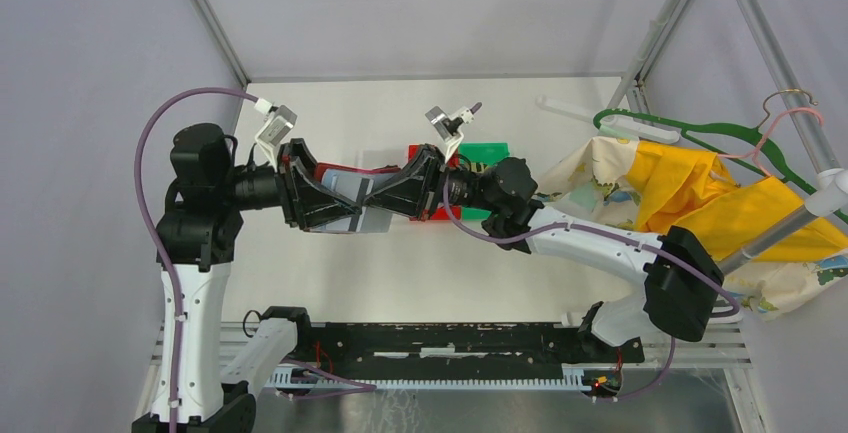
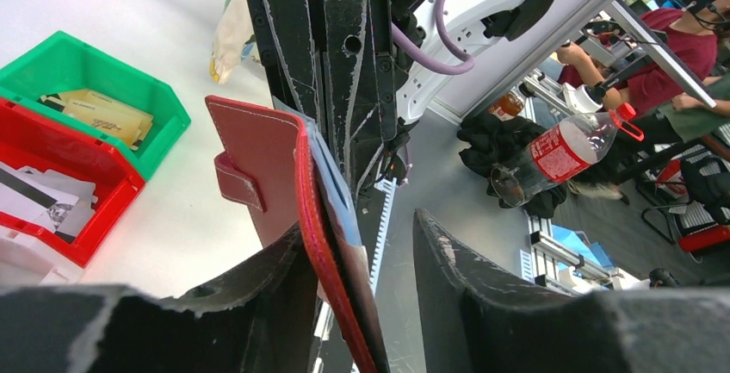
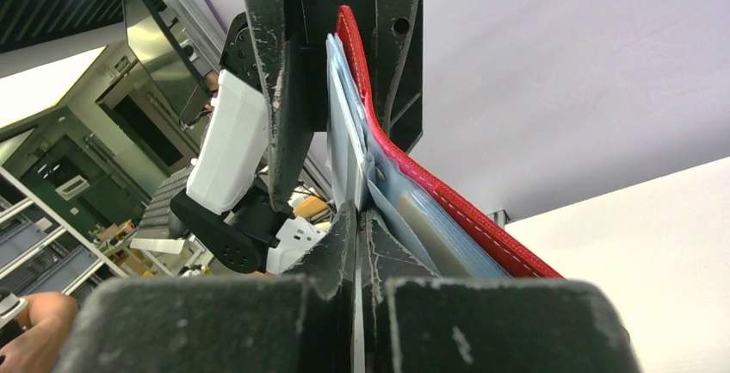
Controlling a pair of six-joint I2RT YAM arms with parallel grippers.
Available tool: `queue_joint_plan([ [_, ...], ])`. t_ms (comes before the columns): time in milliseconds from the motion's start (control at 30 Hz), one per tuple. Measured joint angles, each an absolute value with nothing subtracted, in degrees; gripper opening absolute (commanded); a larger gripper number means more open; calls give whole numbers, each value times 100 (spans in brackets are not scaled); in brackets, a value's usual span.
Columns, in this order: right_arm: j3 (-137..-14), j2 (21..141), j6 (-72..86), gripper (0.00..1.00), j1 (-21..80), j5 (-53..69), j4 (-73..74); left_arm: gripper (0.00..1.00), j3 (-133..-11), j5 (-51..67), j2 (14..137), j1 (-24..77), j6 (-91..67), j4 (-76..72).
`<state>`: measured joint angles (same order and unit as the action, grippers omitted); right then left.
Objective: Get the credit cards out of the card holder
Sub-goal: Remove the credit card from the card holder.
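Observation:
The red card holder (image 1: 348,191) hangs in the air between my two arms over the middle of the table, its pale blue-grey leaves spread. My right gripper (image 3: 357,214) is shut on the edge of one pale leaf (image 3: 341,136). A tan credit card (image 3: 430,237) shows inside a clear pocket beside the red cover (image 3: 456,209). My left gripper (image 2: 357,226) is open: one finger (image 2: 258,278) lies against the red cover (image 2: 258,149), and the other finger (image 2: 465,278) stands apart from it. In the top view the left gripper (image 1: 352,211) and the right gripper (image 1: 385,198) meet tip to tip.
A green bin (image 2: 163,102) holding tan cards (image 2: 103,115) and a red bin (image 2: 112,185) holding pale cards (image 2: 43,196) stand to the right of the holder. Yellow and patterned cloth (image 1: 690,188) and a green hanger (image 1: 690,131) lie at the right. A black rail (image 1: 440,338) runs along the near edge.

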<state>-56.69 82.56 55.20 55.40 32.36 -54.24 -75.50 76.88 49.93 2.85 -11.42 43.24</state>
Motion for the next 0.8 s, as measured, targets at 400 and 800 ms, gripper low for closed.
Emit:
queue_joint_plan([
  [400, -5734, 8346, 5793, 2, 5540, 3562, -5957, 22, -7647, 7856, 5059, 242, -1144, 4313],
  [800, -5686, 8486, 6259, 0, 5555, 3535, -6606, 22, -7695, 8009, 5083, 255, -1146, 4311],
])
